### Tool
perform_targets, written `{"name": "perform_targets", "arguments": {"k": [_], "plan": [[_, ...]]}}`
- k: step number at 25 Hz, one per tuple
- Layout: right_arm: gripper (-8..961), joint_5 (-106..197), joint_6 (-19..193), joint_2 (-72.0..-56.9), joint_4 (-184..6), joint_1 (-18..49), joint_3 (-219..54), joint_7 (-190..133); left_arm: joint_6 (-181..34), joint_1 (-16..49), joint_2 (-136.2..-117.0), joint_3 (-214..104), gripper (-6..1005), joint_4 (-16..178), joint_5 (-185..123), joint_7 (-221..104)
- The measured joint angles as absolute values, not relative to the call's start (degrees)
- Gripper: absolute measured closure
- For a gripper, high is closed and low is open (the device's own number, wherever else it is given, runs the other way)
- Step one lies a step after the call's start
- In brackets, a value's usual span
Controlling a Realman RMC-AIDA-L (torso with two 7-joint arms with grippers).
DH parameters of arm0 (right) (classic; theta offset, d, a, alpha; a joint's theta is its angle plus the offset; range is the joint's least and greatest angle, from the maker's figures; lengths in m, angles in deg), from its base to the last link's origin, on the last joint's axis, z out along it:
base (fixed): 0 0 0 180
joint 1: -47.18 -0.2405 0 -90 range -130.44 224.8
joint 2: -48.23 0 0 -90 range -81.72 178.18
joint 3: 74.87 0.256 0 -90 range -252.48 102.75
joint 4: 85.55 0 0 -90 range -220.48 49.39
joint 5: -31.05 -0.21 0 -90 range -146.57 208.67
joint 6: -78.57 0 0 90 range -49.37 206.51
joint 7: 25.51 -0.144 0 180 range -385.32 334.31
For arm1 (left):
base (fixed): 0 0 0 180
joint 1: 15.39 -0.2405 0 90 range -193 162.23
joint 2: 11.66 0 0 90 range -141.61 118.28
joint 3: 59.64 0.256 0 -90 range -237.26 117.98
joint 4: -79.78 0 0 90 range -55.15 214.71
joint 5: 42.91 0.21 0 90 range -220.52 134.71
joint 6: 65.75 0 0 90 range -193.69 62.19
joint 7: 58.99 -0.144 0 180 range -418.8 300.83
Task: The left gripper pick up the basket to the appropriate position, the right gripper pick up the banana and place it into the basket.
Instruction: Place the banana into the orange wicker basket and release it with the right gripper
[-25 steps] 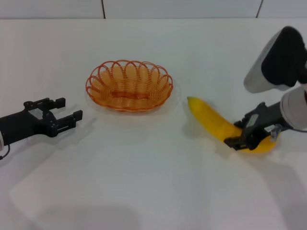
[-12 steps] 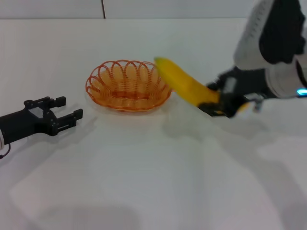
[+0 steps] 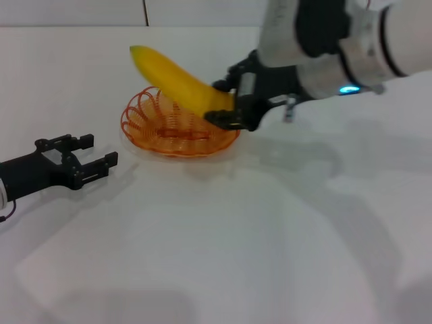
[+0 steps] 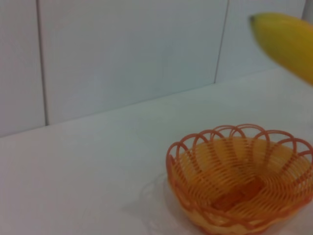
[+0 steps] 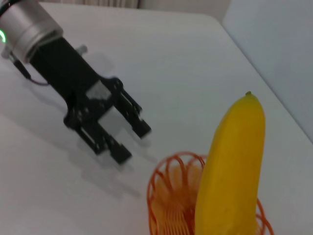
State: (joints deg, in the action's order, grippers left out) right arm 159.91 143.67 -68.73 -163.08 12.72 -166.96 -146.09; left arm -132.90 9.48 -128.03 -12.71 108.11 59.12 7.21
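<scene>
My right gripper is shut on the thick end of the yellow banana and holds it in the air over the orange wire basket. The banana slants up and to the left, its tip above the basket's left part. The basket stands on the white table. Low over the table to the basket's left, my left gripper is open, apart from the basket and holding nothing. In the left wrist view the basket shows with the banana above it. In the right wrist view, the banana, basket rim and left gripper all show.
The white table stretches out in front of the basket and to its right. A white tiled wall runs along the table's far edge. My right arm reaches in from the upper right.
My right gripper has lifted the banana off the table at the right and carried it left and up, to above the basket. The left gripper and the basket have stayed put.
</scene>
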Motion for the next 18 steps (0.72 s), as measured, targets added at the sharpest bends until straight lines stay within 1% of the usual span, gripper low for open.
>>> {"name": "perform_targets", "arguments": {"k": [9, 18], "plan": [[467, 159.4, 129.0, -68.99, -152.4, 7.0, -178.0, -146.3, -132.9, 10.1, -128.12, -12.7, 333, 108.0, 59.2, 7.2], [464, 159.4, 122.6, -69.09, -145.0, 3.6, -182.4, -146.5, -132.9, 10.6, -128.11, -12.7, 333, 107.9, 59.2, 7.2]]}}
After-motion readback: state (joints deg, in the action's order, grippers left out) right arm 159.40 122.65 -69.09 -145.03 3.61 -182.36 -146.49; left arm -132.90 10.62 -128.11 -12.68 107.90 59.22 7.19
